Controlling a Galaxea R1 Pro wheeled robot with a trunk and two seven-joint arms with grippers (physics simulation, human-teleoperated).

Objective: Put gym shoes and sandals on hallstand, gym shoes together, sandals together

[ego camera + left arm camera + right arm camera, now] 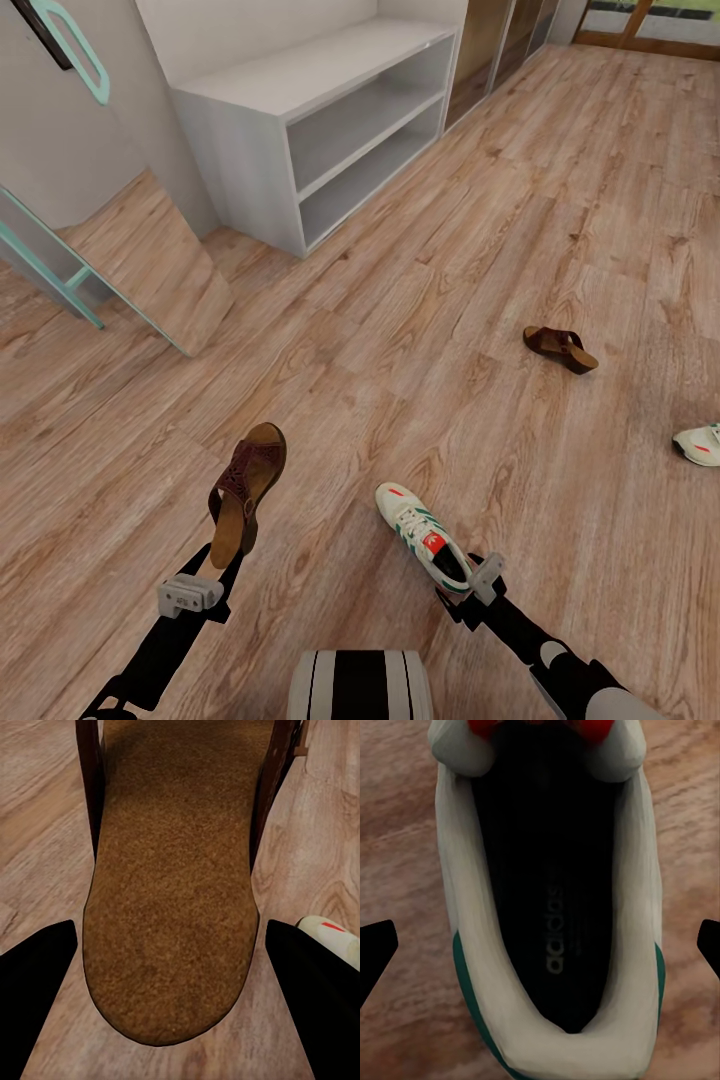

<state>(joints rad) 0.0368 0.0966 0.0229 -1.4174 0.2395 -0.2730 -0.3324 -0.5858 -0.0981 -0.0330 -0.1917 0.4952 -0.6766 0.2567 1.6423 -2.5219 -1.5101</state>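
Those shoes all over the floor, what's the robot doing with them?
It is gathering them up. Its left claw holds one brown sandal by the heel end, and its right claw is open around the heel of a white sneaker. The other sandal lies on the wood floor farther ahead, and the second sneaker sits at the right edge of the head view. The grey shoe rack by the wall has nothing on its top or visible shelves yet.
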